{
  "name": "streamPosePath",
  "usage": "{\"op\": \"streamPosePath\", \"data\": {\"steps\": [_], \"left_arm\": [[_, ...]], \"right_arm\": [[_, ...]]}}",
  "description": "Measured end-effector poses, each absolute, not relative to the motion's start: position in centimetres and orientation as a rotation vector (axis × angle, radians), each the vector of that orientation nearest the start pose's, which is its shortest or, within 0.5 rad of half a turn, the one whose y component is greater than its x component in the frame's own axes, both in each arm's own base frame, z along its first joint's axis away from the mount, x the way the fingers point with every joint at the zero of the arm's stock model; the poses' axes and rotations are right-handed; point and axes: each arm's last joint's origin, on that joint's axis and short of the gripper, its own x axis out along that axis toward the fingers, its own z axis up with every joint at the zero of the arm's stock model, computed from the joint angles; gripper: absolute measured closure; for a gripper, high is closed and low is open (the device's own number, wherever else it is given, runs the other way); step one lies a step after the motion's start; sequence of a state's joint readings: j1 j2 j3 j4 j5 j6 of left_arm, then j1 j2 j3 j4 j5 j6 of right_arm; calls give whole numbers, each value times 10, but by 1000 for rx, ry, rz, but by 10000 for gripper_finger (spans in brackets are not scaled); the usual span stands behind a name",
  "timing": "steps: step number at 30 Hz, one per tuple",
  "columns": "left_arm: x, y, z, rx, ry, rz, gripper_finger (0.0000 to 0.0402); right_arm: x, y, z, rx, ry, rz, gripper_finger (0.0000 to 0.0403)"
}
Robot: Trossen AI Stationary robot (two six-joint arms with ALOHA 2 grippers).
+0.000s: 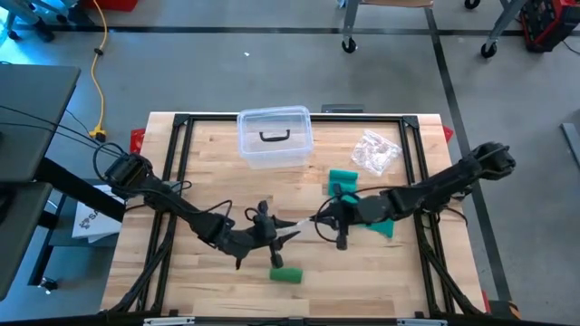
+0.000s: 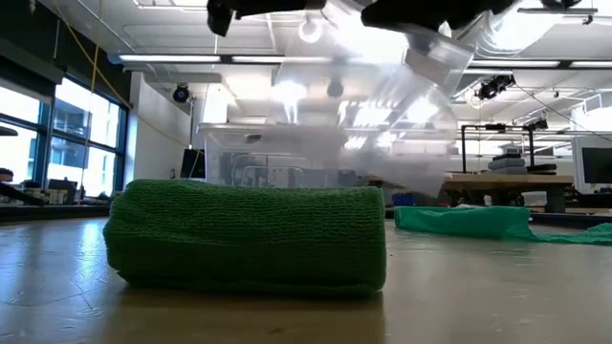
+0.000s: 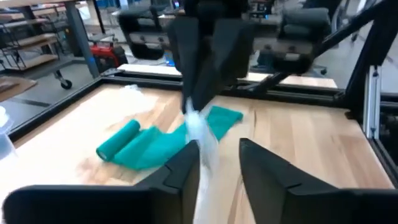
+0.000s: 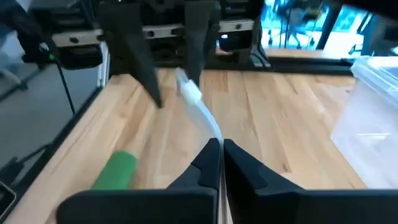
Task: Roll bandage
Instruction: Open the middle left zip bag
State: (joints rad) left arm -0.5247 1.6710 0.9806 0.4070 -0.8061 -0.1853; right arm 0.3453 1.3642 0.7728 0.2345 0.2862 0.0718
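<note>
The two arms meet over the middle of the table, holding between them a clear plastic wrapper that spans the short gap from one gripper to the other. The right gripper has its fingers pressed together on one end of the wrapper, as the right wrist view shows; the left gripper has its fingers parted with the wrapper's other end lying in the gap, against one finger, so its hold looks released or nearly so. The wrapper's long axis runs roughly along the line joining the two grippers, across the table from left to right. The rolled green bandage lies on the table just in front of the left gripper, toward the near edge, its long axis roughly parallel to that edge; it is nearer the left arm. A teal bandage, partly unrolled, lies under and beside the right arm, nearer that arm. A lidded clear box and a second crumpled wrapper sit toward the far edge, well apart from both grippers. Judged from this layout, the next move depends on the wrapper leaving with the right gripper, freeing the left.
</note>
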Motion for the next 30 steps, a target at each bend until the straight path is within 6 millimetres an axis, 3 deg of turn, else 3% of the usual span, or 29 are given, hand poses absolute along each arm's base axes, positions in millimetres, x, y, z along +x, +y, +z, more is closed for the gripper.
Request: {"op": "streamPosePath", "data": {"steps": [7, 18, 30], "left_arm": [[319, -163, 234, 84, 196, 310, 273], [317, -164, 235, 149, 195, 340, 327], [314, -160, 247, 229, 188, 331, 359]], "right_arm": [[281, 93, 255, -59, 410, 97, 402], [281, 92, 254, -55, 423, 93, 402], [281, 93, 253, -55, 427, 97, 403]]}}
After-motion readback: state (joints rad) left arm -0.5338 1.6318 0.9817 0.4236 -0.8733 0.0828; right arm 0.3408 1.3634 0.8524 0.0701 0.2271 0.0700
